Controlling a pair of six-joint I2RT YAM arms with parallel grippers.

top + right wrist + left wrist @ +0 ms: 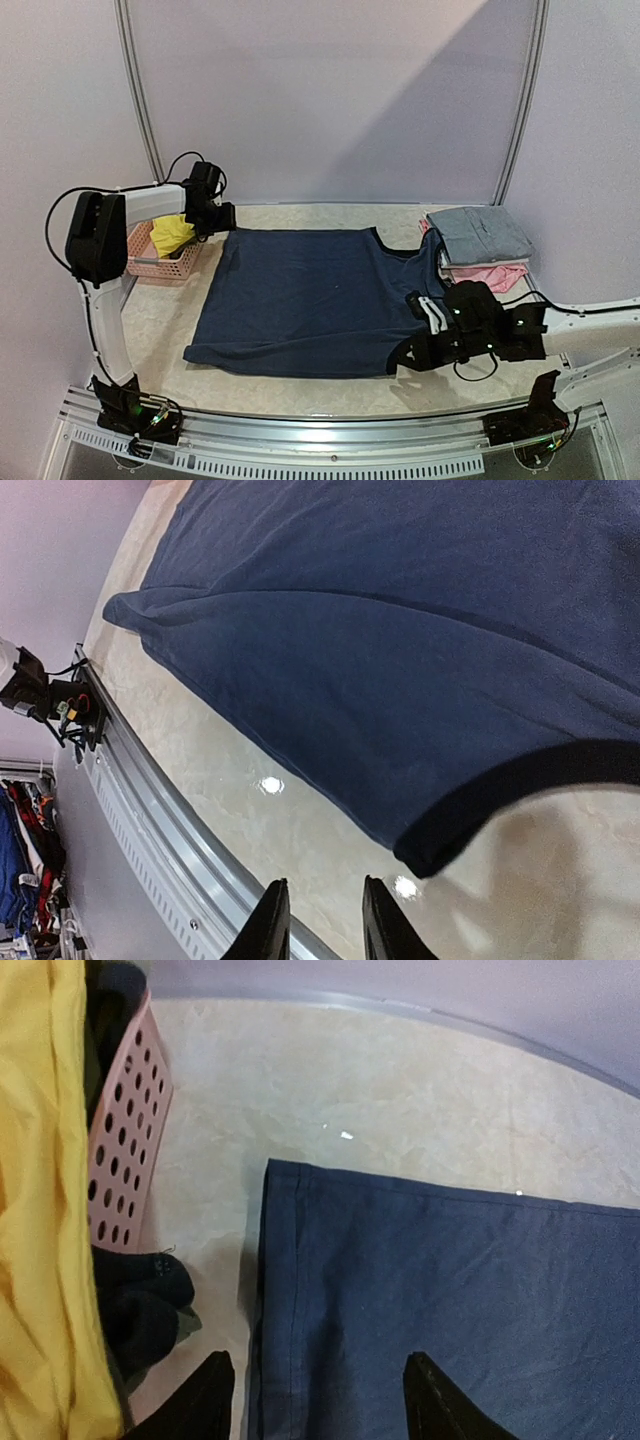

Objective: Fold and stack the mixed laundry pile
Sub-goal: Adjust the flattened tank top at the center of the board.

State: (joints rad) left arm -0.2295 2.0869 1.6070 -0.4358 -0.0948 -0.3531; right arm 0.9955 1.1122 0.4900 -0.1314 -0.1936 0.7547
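On the right of the table (300, 395), in the top view, grey trousers (480, 235) are lying folded on a pink piece (495, 276); this part is being judged done. A navy top (310, 300) is lying spread flat at centre, not yet folded, and a yellow garment (170, 235) is waiting in the basket (150, 264).

At the left wrist, the left gripper (320, 1400) is being held with fingers apart over the top's corner, gripping nothing.

At the right wrist, the right gripper (322, 920) is being held narrowly apart beside the top's edge, empty.

The top (320, 300) is lying spread mid-table (170, 320), the basket (152, 268) sitting far left, the folded stack (480, 238) far right.
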